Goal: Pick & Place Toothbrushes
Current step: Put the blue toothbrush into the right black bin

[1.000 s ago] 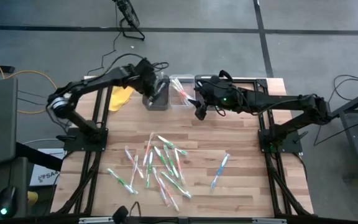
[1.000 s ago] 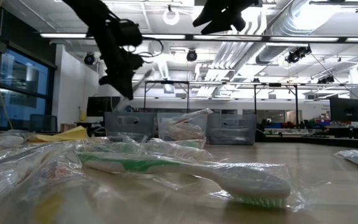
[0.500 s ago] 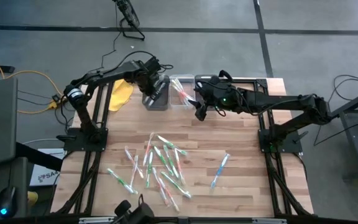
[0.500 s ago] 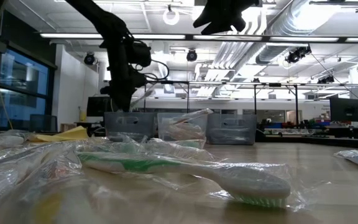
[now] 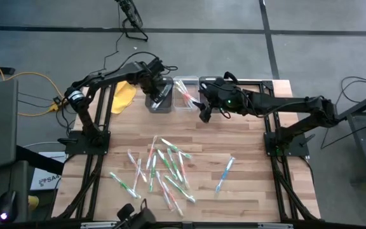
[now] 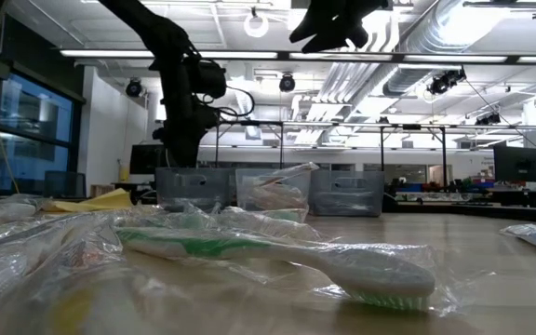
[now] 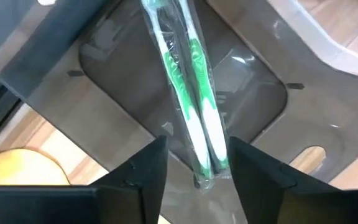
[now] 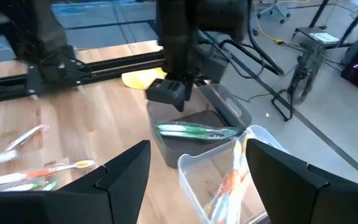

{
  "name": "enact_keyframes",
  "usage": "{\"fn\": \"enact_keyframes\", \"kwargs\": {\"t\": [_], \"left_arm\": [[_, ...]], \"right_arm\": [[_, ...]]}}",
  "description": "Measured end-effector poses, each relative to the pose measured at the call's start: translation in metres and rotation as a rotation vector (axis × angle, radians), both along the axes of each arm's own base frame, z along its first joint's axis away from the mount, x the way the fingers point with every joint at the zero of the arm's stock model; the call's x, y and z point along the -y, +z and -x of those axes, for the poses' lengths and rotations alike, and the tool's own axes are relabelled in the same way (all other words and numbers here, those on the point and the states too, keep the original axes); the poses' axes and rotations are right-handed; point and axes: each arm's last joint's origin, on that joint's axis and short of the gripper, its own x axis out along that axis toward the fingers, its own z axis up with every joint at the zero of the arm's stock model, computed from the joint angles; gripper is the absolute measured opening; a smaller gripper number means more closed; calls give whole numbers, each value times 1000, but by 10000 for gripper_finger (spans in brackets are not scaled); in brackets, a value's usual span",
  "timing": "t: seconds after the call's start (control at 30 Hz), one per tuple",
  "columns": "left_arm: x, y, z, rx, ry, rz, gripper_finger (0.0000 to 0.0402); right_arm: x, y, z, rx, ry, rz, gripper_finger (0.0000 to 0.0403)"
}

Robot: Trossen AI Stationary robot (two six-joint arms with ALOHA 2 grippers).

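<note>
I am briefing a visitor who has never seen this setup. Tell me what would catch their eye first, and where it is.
The scatter of wrapped toothbrushes across the near half of the wooden table stands out first. Next, the left claw hangs over the grey bin at the far edge, with a green toothbrush lying in that bin. The right claw waits open beside the clear bin with reddish brushes.
</note>
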Motion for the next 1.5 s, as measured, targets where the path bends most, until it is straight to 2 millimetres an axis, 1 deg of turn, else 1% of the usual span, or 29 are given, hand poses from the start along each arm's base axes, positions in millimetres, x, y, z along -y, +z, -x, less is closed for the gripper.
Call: {"fn": "enact_keyframes", "kwargs": {"t": [0.07, 0.13, 0.23, 0.33, 0.43, 0.5, 0.57, 0.63, 0.73, 0.83, 0.87, 0.93, 1.07, 1.2, 1.27, 1.33, 1.43, 1.5], "left_arm": [[1, 5, 2, 9, -14, -14, 171], [4, 13, 4, 25, -24, -36, 171], [8, 33, 9, 88, -21, -108, 168], [13, 53, 16, 158, -28, -176, 163], [21, 72, 24, 209, -38, -228, 157], [26, 81, 30, 234, -43, -255, 154], [32, 84, 37, 248, -46, -269, 151], [38, 86, 43, 274, -50, -279, 148], [47, 82, 53, 302, -48, -295, 147], [54, 78, 60, 345, -53, -303, 147], [56, 77, 61, 361, -56, -306, 147], [59, 72, 65, 369, -51, -305, 147], [67, 63, 73, 394, -58, -306, 147], [76, 58, 82, 433, -57, -319, 147], [81, 58, 85, 466, -72, -329, 147], [86, 58, 87, 490, -88, -342, 147], [95, 57, 87, 521, -123, -356, 147], [101, 55, 85, 535, -151, -361, 147]], "right_arm": [[7, -7, -5, -19, -31, -4, 258], [17, -19, -12, -51, -69, -32, 258], [32, -41, -24, -94, -82, -77, 258], [46, -55, -34, -88, -84, -94, 258], [61, -70, -40, -119, -88, -116, 255], [71, -81, -41, -143, -83, -149, 242], [79, -87, -42, -149, -73, -178, 216], [84, -91, -41, -157, -80, -188, 179], [91, -96, -40, -176, -93, -195, 111], [95, -96, -37, -181, -75, -218, 38], [95, -96, -36, -187, -67, -229, 20], [95, -96, -31, -221, -65, -251, 8], [84, -93, -18, -320, -81, -305, 3], [60, -83, -1, -433, -92, -357, 2], [45, -77, 6, -463, -123, -392, 2], [28, -73, 15, -496, -166, -465, 2], [0, -73, 24, -556, -216, -612, 2], [-19, -75, 26, -596, -263, -670, 2]]}}
